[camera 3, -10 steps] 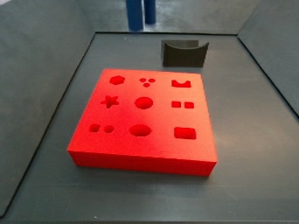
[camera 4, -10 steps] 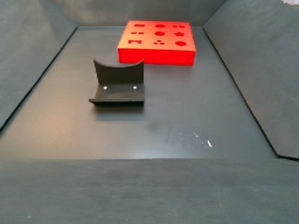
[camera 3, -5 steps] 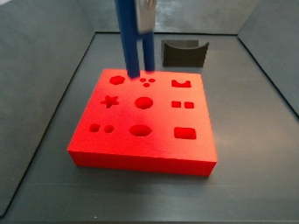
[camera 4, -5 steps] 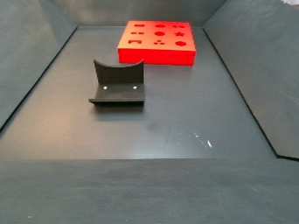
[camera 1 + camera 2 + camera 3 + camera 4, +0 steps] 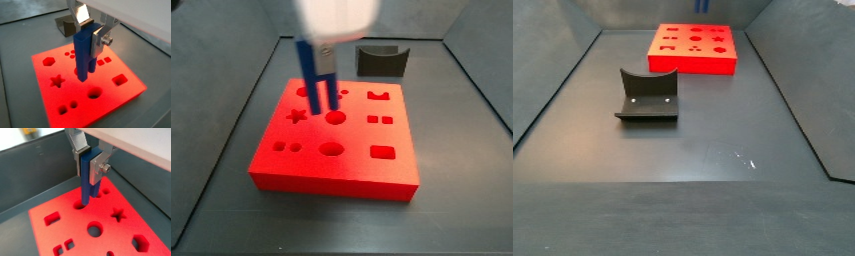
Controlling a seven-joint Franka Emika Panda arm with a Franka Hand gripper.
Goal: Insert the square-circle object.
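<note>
Piece: one long, smooth blue bar (image 5: 83, 52) of matte plastic, the square-circle object, held upright in both wrist views (image 5: 89, 178); in a side view it shows as two parallel blue prongs (image 5: 318, 75).
Board: one flat, bright red block (image 5: 338, 140) with matte top and clean vertical sides, lying toward the far end of the bench in a side view (image 5: 694, 48).
Cutouts: in a side view, about nine recesses in three rows, among them a star, a hexagon, two round holes, a rounded rectangle, a pair of small squares, a small square paired with a small circle, a trio of dots and a notched shape.
Fixture: one dark L-shaped bracket (image 5: 647, 95) with a curved upper edge (image 5: 381, 60) on a base plate, standing well apart from the red block near the bench's middle; in a side view it sits behind the block.
Bench: dark grey, smooth floor (image 5: 687, 160) with sloping grey walls.
Gripper: one gripper (image 5: 92, 34), above the red block's middle; flat silver finger plates (image 5: 99, 164) with screws.
Jaws: closed onto the blue bar's upper part, one plate on each side.
Piece position: lower end in the air, well above the block; it has not entered a recess.
</note>
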